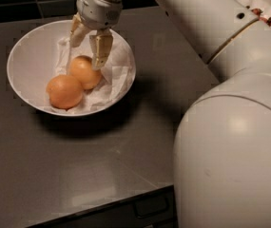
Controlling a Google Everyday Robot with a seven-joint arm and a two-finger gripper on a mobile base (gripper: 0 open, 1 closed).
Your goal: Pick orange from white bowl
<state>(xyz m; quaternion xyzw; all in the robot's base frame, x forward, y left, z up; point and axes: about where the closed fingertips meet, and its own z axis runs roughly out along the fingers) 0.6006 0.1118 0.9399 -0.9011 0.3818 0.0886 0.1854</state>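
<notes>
White bowl (23, 56) sits upper left on the grey desk (78, 165), holding a redder fruit (64, 91) and, touching its right side, the paler orange (83, 72). Directly above the orange hangs the tool (85, 55), fingers apart, holding nothing.

I see the round, smooth, pale orange (84, 71) lying on crumpled white paper inside the wide, shallow white bowl (29, 65), with the gripper (89, 44) just above it, fingers parted.
</notes>
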